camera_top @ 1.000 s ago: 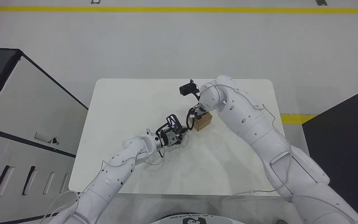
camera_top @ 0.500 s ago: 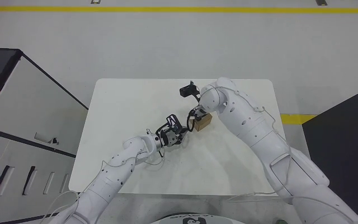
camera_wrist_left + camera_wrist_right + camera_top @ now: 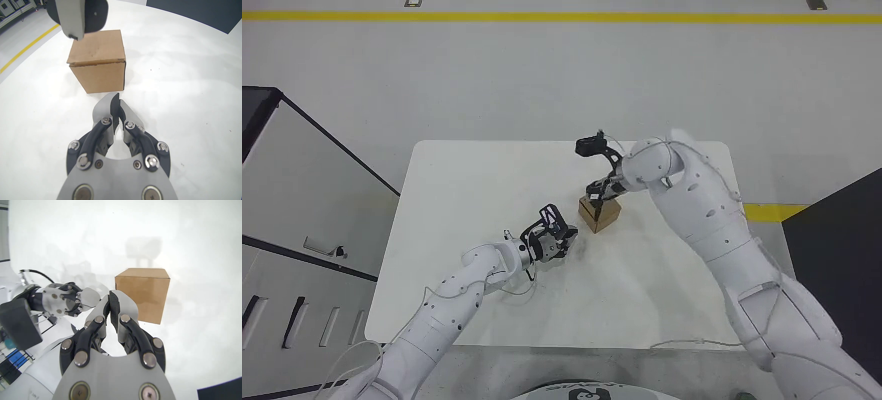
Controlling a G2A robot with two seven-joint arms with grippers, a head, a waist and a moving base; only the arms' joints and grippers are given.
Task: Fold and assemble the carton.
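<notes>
White table (image 3: pixel 472 200) lies under both arms, and you have little else on it to watch. Your left gripper (image 3: pixel 116 103) has its two pads pressed together with nothing between them, low over the table. Just in front of its tips stands the carton (image 3: pixel 98 62), upright on its base and already a closed cube, with the tucked lid edge facing this gripper. Your right gripper (image 3: pixel 110 302) is likewise closed and empty. It hangs a little above the carton on the farther side, without touching it. I judge the carton to be light and hollow. Its cardboard walls seem stiff at the folds but would probably dent in the middle under a hard pinch, and the box may slide on the smooth table if you push it from one side only. If you take hold, open the fingers wide and grip two opposite walls near the corners, or press the lid down gently with closed tips.
</notes>
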